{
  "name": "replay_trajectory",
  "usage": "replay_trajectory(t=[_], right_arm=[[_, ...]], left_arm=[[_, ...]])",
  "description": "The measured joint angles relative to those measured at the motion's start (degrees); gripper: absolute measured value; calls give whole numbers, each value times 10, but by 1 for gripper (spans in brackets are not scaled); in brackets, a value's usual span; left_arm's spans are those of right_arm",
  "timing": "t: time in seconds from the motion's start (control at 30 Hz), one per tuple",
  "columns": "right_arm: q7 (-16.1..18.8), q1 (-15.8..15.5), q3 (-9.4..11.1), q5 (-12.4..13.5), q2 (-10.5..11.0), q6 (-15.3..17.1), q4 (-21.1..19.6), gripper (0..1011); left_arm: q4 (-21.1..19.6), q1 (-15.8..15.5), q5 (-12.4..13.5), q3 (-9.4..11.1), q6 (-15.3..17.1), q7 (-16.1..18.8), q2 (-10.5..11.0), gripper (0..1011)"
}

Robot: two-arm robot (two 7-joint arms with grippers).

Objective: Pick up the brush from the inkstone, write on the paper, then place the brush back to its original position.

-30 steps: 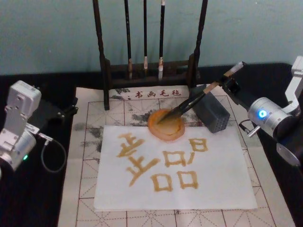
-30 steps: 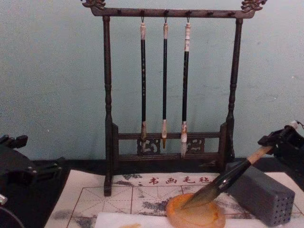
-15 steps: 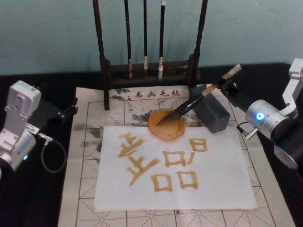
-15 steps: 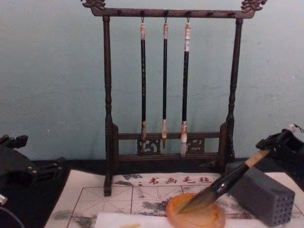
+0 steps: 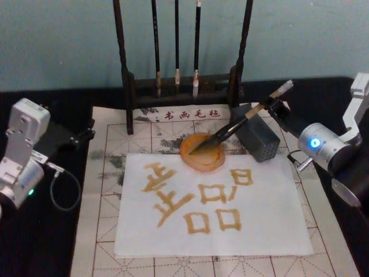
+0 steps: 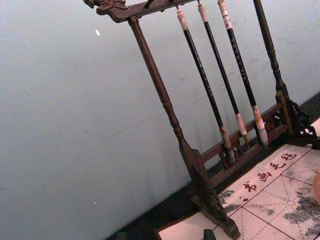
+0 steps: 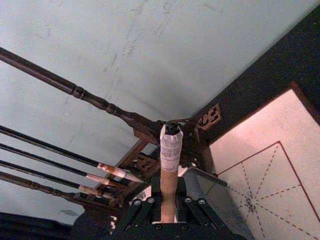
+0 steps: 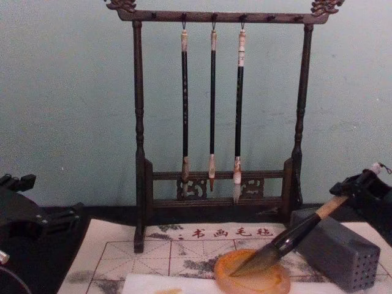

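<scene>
The brush [image 5: 237, 126] slants down to the left, its dark tip resting in the orange inkstone [image 5: 202, 154] and its white end cap raised at the right. My right gripper [image 5: 275, 107] is shut on the tan upper handle, above the grey block. In the right wrist view the handle [image 7: 169, 175] sits clamped between the gripper [image 7: 168, 212]. From the chest view the brush [image 8: 288, 239] leans over the inkstone [image 8: 254, 278], held by the right gripper [image 8: 358, 191]. The white paper [image 5: 265, 231] carries several orange characters. My left gripper [image 5: 81, 135] is parked at the far left.
A grey rectangular block [image 5: 258, 138] with small holes stands just right of the inkstone, under the brush handle. A dark wooden rack [image 5: 128, 81] with three thin hanging brushes [image 8: 212, 110] stands behind. A gridded felt mat [image 5: 104, 190] lies beneath the paper.
The right gripper has barely moved, holding the brush at much the same slant; the tip stays in the inkstone. The left arm has not moved.
</scene>
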Motion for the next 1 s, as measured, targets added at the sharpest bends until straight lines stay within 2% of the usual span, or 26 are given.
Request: replay_trajectory(t=[0.57, 0.7, 0.73, 0.93, 1.0], right_arm=[[0, 0, 0, 0, 0, 0, 0, 188], [0, 0, 0, 0, 0, 0, 0, 264], [0, 0, 0, 0, 0, 0, 0, 316], [0, 0, 1, 0, -1, 0, 0, 469], [1, 0, 1, 0, -1, 0, 0, 550]], left_arm=[[0, 0, 0, 0, 0, 0, 0, 1001], [0, 0, 0, 0, 0, 0, 0, 1001], [0, 0, 0, 0, 0, 0, 0, 1001], [0, 0, 0, 0, 0, 0, 0, 1001], [0, 0, 0, 0, 0, 0, 0, 1001]])
